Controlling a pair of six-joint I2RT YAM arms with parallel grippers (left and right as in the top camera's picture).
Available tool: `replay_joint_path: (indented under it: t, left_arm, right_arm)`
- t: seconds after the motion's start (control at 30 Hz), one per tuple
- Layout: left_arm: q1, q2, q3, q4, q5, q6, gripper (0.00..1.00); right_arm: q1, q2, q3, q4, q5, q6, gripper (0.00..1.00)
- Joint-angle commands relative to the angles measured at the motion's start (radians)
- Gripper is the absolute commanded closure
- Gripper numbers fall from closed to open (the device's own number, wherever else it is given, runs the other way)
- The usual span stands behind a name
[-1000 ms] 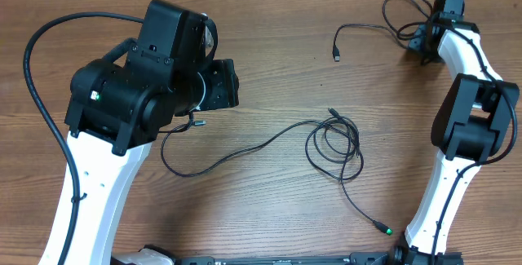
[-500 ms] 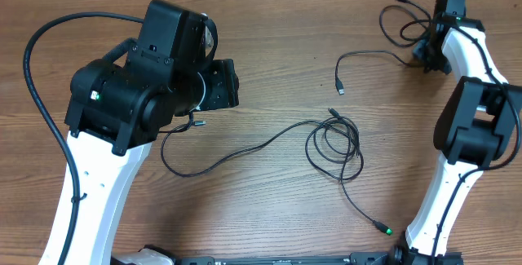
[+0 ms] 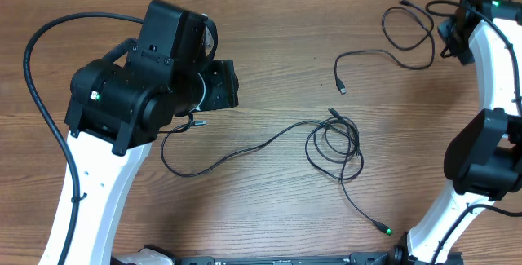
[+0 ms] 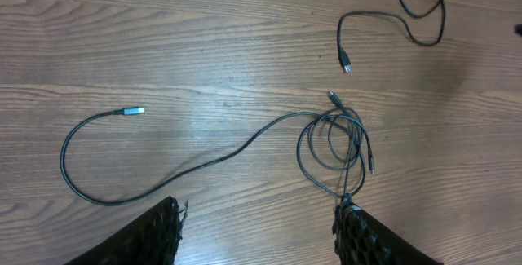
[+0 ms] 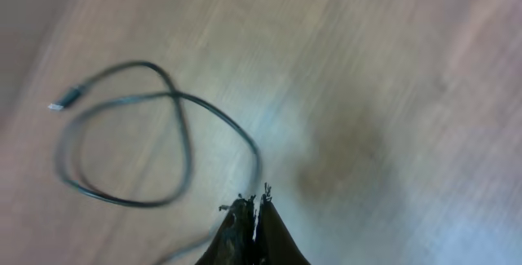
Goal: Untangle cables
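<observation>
R gripper (image 5: pixel 254 202) is shown w/ fingers pressed together. The short cable (image 3: pixel 371 51) is laid on the table below the raised tips, so it is judged not to be clamped there, though the R wrist view is blurred. This cable is laid at the far right of the table (image 3: pixel 269 20). One loop is seen by the R arm, and one plug (image 3: pixel 341 89) is trailed toward the centre, near the tangle (image 3: pixel 334 147) but apart from it.

L gripper (image 4: pixel 259 212) is held above the wood w/ fingers apart and nothing between them. It is plainly seen in the overhead view.

The long cable (image 4: pixel 196 163) is run from a silver plug (image 4: pixel 134 112) at left, through a wide bend, into the tangle at centre. A green-lit plug (image 3: pixel 384 229) is seen at the near edge. How many cords are in the coil cannot be told.

Step in hand (est.): the short cable has been let go and the R gripper is being moved away from it. To do it well:
- Any further pull should be kept low & slow, so the free plug is dragged flat and not whipped.
- Any further pull should be directed away from the tangle, toward the far right corner, so the trailing plug isn't swept across the coil.
- The loop by the R arm should be let out, not cinched. If it is seen tightening, tension should be eased.
- If gripped again, the cable should be released only once it is laid well apart from the coil.
- The L gripper is best kept clear until the R arm is away. The silver plug end is a good next pick.
</observation>
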Motion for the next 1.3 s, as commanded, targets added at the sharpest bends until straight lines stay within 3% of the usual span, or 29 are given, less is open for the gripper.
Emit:
replay_joint_path:
  t: [0.0, 0.07, 0.2, 0.63, 0.73, 0.77, 0.87, 0.97, 1.2, 1.27]
  left_arm:
    - [0.003, 0.010, 0.014, 0.001, 0.006, 0.015, 0.38]
    - [0.003, 0.010, 0.014, 0.002, 0.006, 0.015, 0.38]
    - [0.003, 0.010, 0.014, 0.003, 0.006, 0.015, 0.38]
    - [0.003, 0.010, 0.014, 0.002, 0.006, 0.015, 0.38]
    - [0.003, 0.010, 0.014, 0.002, 0.006, 0.015, 0.38]
    - [0.003, 0.010, 0.014, 0.002, 0.006, 0.015, 0.38]
    - [0.003, 0.010, 0.014, 0.001, 0.006, 0.015, 0.38]
    - [0.003, 0.010, 0.014, 0.001, 0.006, 0.015, 0.37]
    - [0.003, 0.010, 0.014, 0.002, 0.006, 0.015, 0.37]
    - [0.003, 0.010, 0.014, 0.001, 0.006, 0.015, 0.37]
  right_arm:
    - [0.030, 0.003, 0.003, 0.057, -0.071, -0.147, 0.87]
    - [0.045, 0.015, 0.003, 0.084, -0.138, -0.213, 0.68]
    - [0.075, 0.032, 0.002, 0.071, -0.203, -0.216, 0.51]
    - [0.244, 0.141, 0.002, -0.058, -0.351, -0.263, 0.44]
    - [0.296, 0.166, 0.001, -0.066, -0.351, -0.332, 0.37]
    - [0.318, 0.174, 0.001, -0.074, -0.346, -0.354, 0.27]
    - [0.352, 0.185, 0.001, -0.102, -0.333, -0.358, 0.20]
    - [0.377, 0.205, 0.001, -0.114, -0.311, -0.373, 0.20]
    - [0.388, 0.231, -0.030, -0.112, -0.295, -0.425, 0.35]
    - [0.389, 0.231, -0.054, -0.098, -0.296, -0.425, 0.43]
